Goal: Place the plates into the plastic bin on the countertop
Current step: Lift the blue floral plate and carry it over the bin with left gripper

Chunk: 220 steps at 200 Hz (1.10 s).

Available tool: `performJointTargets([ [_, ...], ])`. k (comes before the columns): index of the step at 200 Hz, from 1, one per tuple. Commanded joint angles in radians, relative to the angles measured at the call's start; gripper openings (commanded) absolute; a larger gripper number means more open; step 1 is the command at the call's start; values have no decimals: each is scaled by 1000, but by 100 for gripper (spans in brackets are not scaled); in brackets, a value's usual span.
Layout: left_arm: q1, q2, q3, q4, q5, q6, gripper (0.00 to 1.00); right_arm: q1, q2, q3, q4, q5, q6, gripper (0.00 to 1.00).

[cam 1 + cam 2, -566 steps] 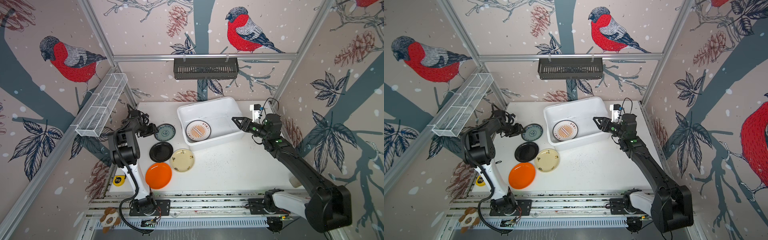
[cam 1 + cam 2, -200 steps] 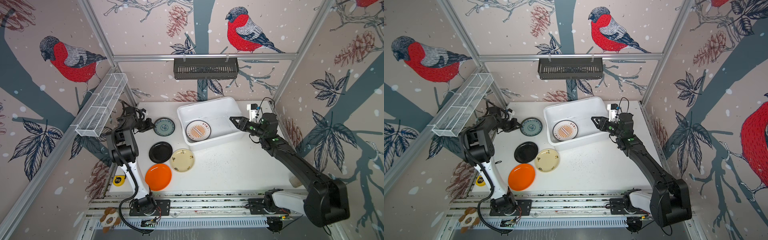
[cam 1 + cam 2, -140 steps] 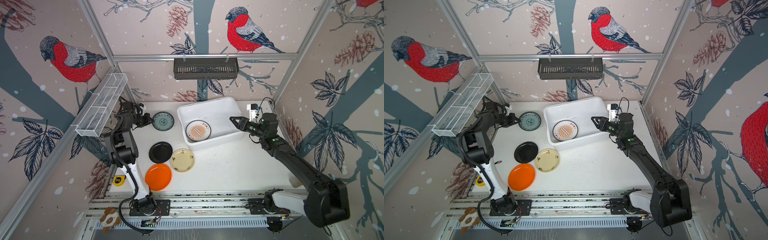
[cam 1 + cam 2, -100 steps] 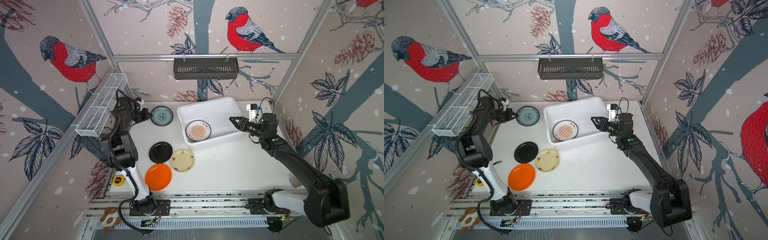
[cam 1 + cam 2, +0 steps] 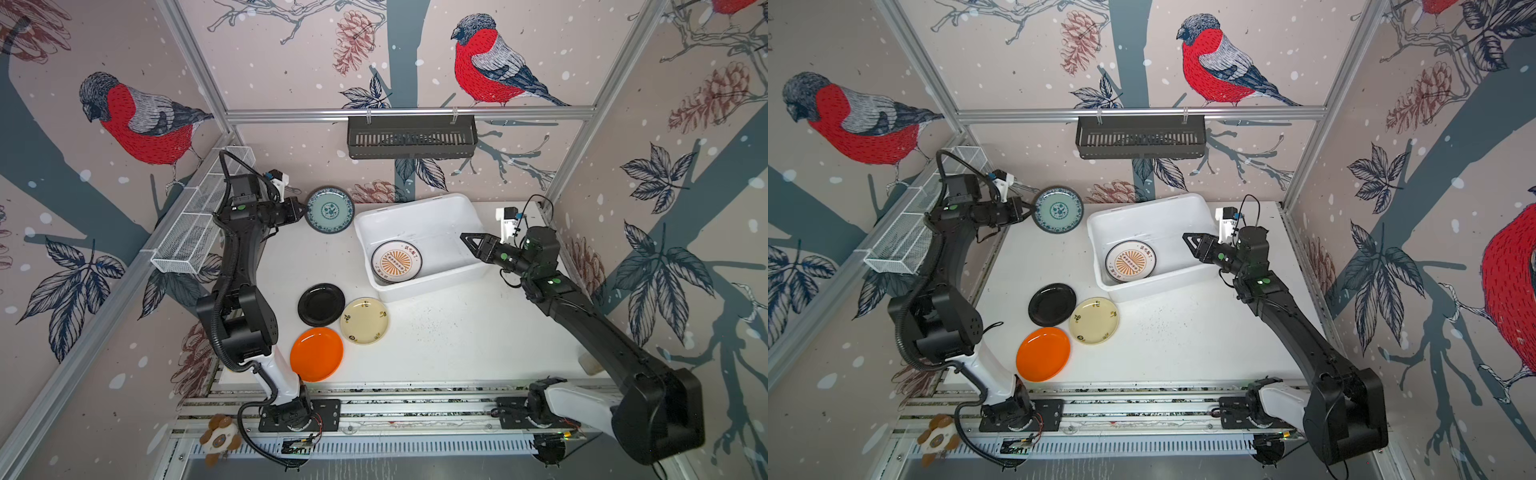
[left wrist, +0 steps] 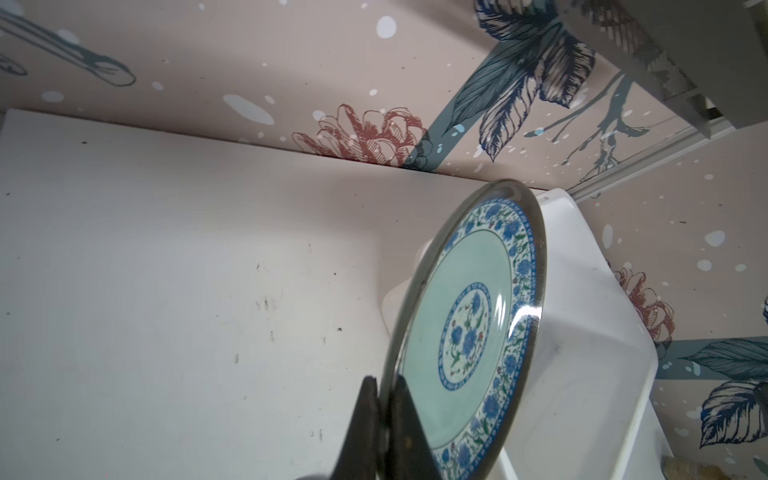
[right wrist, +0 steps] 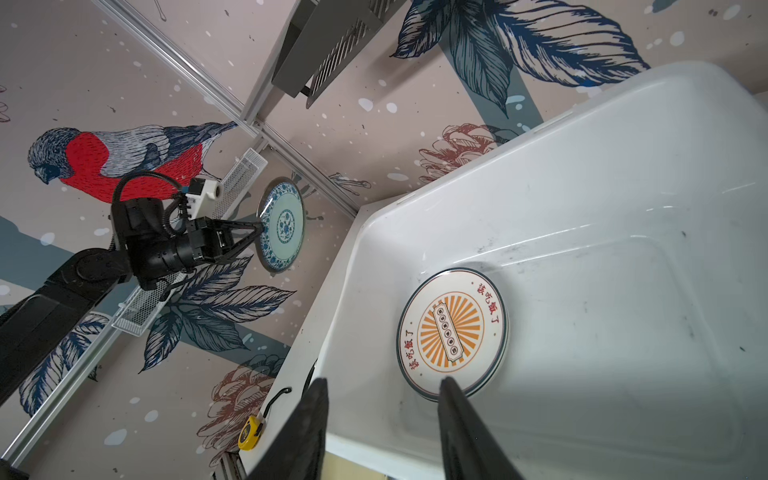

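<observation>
My left gripper (image 5: 304, 212) is clamped on the rim of the teal plate (image 5: 330, 209). The plastic bin (image 5: 432, 220) lies just to its right in the frame. The right gripper (image 5: 463, 237) has its fingers apart and is empty.

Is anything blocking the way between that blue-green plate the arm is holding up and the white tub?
Nothing visible does. The teal plate, pinched in the left pincer, hangs in open air beside the plastic bin. Inside, the sunburst plate leaves bare floor, and the right pincer hovers open over the opposite end.
</observation>
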Motion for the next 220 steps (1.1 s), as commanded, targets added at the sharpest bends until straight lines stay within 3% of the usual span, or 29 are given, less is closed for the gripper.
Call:
performJointTargets([
  [1,-43,-39,10,55,34,-13,0,-2,-22,16,-55,36,-36,46],
  [50,-172,-47,73,64,15,-12,0,-35,-69,52,-151,65,-64,47],
  [99,-340,-21,105,87,-100,28,0,-90,-68,143,-270,68,-129,48],
  [150,-499,137,246,28,-161,27,0,-136,-90,167,-294,96,-125,49],
  [179,-540,261,381,-30,-177,16,0,-179,-79,213,-342,78,-97,48],
  [220,-569,386,450,-23,-193,33,0,-248,-80,282,-461,70,-52,48],
])
